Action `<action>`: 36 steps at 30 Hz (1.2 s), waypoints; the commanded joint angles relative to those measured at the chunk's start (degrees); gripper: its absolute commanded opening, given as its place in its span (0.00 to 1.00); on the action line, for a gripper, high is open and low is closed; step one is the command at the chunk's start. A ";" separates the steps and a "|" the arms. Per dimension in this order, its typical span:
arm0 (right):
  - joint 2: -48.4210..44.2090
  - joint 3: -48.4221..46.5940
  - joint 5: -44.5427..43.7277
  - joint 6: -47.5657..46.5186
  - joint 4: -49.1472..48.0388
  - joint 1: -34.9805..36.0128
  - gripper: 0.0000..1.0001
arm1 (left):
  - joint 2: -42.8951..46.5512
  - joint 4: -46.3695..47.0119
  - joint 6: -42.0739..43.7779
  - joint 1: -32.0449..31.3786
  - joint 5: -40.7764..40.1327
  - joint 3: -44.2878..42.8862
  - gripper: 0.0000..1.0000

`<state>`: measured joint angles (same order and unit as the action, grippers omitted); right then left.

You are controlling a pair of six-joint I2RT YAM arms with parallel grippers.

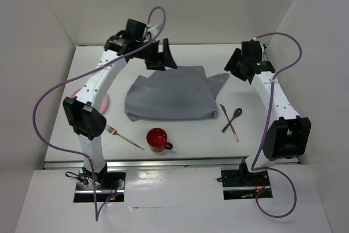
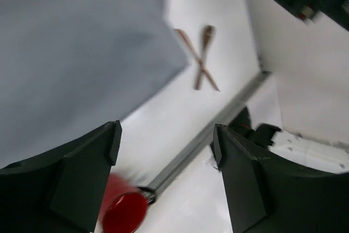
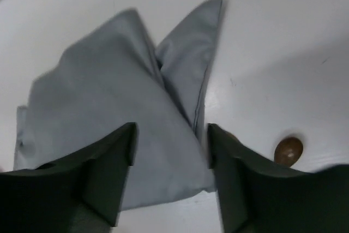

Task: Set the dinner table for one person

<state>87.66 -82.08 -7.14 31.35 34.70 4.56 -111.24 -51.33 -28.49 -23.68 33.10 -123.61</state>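
Top external view: the dinner table (image 1: 188, 53), a broad matte white tabletop, fills the enclosure between pale walls, with both arm bases bolted at its near edge. A grey cloth (image 1: 169, 99) lies rumpled at the table's centre, one corner folded up into a point on its right side. A red cup (image 1: 157, 139) stands just in front of the cloth's near edge, handle to the right. A copper-coloured fork (image 1: 124, 136) lies to the cup's left, angled, close to the left arm's elbow. To the right of the cloth, a copper spoon (image 1: 233, 118) crosses a second slim copper utensil (image 1: 229, 123) in an X; what kind it is cannot be told. A pink plate (image 1: 102, 103) shows at the left of the table, mostly hidden under the left arm.

The left gripper (image 1: 162, 65) hangs above the cloth's far edge, jaws wide apart with nothing between them. Its wrist view, blurred, looks across the cloth to the crossed utensils and the cup. The right gripper (image 1: 234, 69) hovers over the cloth's folded right corner, jaws likewise spread and empty. Its wrist view shows the upturned fold below and the spoon's bowl on bare table beside it.
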 commanded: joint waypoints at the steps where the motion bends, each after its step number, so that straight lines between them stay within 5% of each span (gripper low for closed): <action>1: -3.71 4.20 7.82 -3.04 -1.04 0.36 0.60 | 8.83 0.79 2.12 8.46 -5.31 6.86 0.84; 2: -3.72 6.39 10.45 -3.57 -1.56 1.93 0.51 | 10.50 0.79 2.12 10.13 -7.50 14.20 0.41; 4: -3.72 8.25 11.52 -4.36 -1.56 3.87 0.33 | 15.16 2.02 0.73 15.05 -11.48 22.32 0.05; 5: -3.03 9.04 12.23 -4.37 -1.56 5.01 0.31 | 16.57 2.63 0.20 16.81 -11.48 26.63 0.00; 7: -2.14 11.06 12.23 -5.86 -0.34 8.44 0.35 | 19.90 5.35 -0.33 21.29 -8.78 40.16 0.00; 9: -0.74 12.73 11.19 -6.39 0.71 11.25 0.62 | 24.30 8.26 -0.34 23.50 -10.24 50.25 0.35; 10: -0.04 13.26 10.22 -6.39 1.24 12.22 0.70 | 25.45 9.05 -0.86 24.81 -11.12 52.83 0.66; 11: -0.03 13.96 9.08 -6.39 2.12 12.75 0.79 | 26.33 10.45 -0.86 24.82 -10.52 55.03 0.78; 13: -0.03 16.86 6.96 -6.39 1.61 13.28 0.82 | 26.34 10.98 -0.86 24.83 -10.51 58.91 0.88; 25: 4.80 20.64 3.35 -3.32 -0.24 13.28 0.92 | 20.27 18.89 -2.89 21.57 -13.06 66.75 0.87; 31: 6.03 22.58 6.07 -2.79 -2.79 12.76 0.87 | 15.28 22.41 -3.41 21.05 -14.65 66.05 0.79; 33: 6.03 23.11 6.60 -2.79 -3.32 12.76 0.74 | 14.48 22.42 -3.41 20.52 -14.65 64.29 0.68; 35: 6.03 23.11 7.31 -2.79 -5.07 12.76 0.53 | 13.17 21.72 -2.89 20.52 -14.65 62.02 0.47; 36: 6.03 23.11 8.01 -2.79 -5.08 12.76 0.43 | 13.16 21.19 -2.89 20.52 -14.65 61.04 0.19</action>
<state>93.58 -59.13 -0.73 27.90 33.32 17.69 -97.23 -31.42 -32.21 -2.90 18.74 -58.24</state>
